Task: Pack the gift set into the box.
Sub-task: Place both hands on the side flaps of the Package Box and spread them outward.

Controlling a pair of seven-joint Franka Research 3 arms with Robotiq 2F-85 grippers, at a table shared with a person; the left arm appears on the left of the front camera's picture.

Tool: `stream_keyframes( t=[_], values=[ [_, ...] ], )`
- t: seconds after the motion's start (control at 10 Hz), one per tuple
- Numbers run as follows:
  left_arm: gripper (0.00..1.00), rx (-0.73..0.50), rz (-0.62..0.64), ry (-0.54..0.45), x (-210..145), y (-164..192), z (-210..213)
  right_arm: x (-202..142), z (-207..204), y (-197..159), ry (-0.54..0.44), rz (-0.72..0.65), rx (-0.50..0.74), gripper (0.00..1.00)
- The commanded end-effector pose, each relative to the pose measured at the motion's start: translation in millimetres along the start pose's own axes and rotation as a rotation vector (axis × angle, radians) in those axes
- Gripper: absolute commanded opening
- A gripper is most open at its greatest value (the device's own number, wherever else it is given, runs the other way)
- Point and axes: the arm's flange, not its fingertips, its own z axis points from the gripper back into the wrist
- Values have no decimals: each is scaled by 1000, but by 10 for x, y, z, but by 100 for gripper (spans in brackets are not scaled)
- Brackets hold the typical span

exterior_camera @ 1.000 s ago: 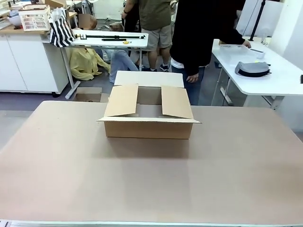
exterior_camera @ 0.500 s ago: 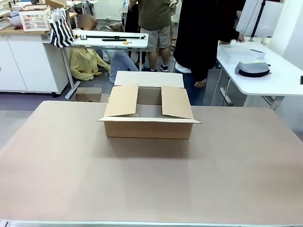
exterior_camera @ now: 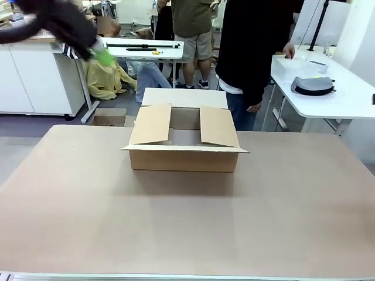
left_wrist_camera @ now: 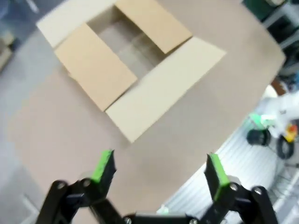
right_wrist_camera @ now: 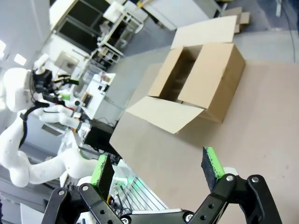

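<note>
I am logging the box [exterior_camera: 183,153] as plain brown cardboard, sitting at mid-table [exterior_camera: 187,228] with its flaps open. The left gripper [exterior_camera: 101,55] is showing as a blur high at the far left, well apart from the box. Its wrist camera is showing the fingers [left_wrist_camera: 103,164] spread wide, the box lying beyond them. The right gripper [right_wrist_camera: 156,161] is likewise standing wide open, with the box lying well ahead of it.
</note>
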Motion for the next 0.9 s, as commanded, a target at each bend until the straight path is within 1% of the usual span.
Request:
stream_keyframes(
  t=[0.0, 0.1, 0.2, 0.3, 0.4, 0.7, 0.8],
  values=[
    [100, 92, 53, 208, 512, -182, -483, 28, -12, -7, -11, 28, 16, 100],
    [100, 86, 61, 254, 686, -431, -740, 28, -12, -7, -11, 28, 16, 100],
    [100, -16, 75, 260, 790, -534, -971, 28, -12, -7, -11, 28, 16, 100],
    [100, -96, 152, 236, 814, -415, -1109, 28, -12, -7, -11, 28, 16, 100],
    [100, 78, 38, 211, 594, -654, -975, 28, -12, -7, -11, 28, 16, 100],
    [100, 78, 38, 211, 594, -654, -975, 28, -12, -7, -11, 28, 16, 100],
    [100, 36, 45, 223, 719, -645, -1071, 28, -12, -7, -11, 28, 16, 100]
  ],
)
